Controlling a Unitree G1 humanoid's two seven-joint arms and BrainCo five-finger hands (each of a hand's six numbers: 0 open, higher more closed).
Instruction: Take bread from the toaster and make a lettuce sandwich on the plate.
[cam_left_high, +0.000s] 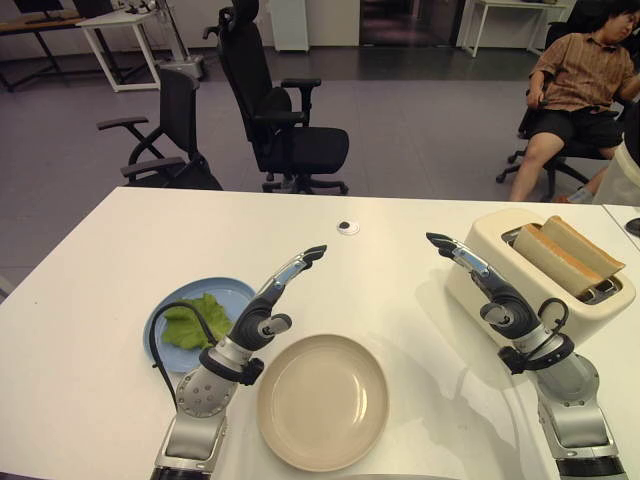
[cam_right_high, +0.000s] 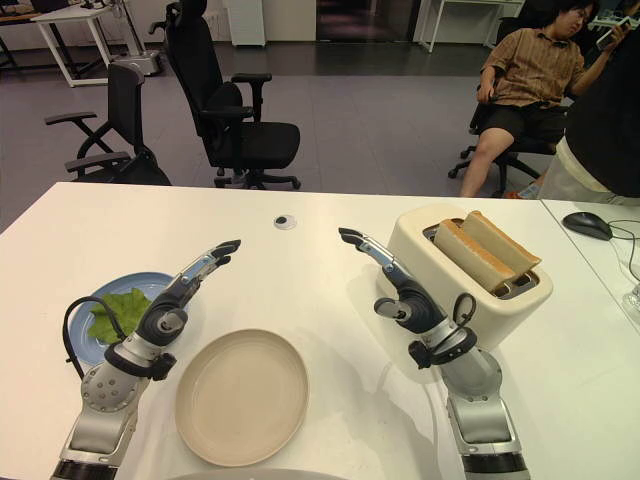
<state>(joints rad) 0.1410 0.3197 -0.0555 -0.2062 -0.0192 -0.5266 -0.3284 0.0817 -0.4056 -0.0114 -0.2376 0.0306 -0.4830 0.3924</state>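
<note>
A cream toaster (cam_left_high: 500, 275) stands at the right of the white table with two slices of bread (cam_left_high: 565, 255) sticking up from its slots. A beige plate (cam_left_high: 322, 400) lies bare at the front centre. A lettuce leaf (cam_left_high: 195, 322) rests on a small blue plate (cam_left_high: 232, 293) at the left. My left hand (cam_left_high: 268, 305) hovers between the blue plate and the beige plate, fingers stretched out and holding nothing. My right hand (cam_left_high: 490, 290) is just left of the toaster, fingers extended and apart from it.
A small round black-and-white marker (cam_left_high: 347, 227) lies on the table at the back centre. A computer mouse (cam_right_high: 587, 224) sits on the neighbouring table to the right. Office chairs (cam_left_high: 275, 110) stand beyond the far edge of the table.
</note>
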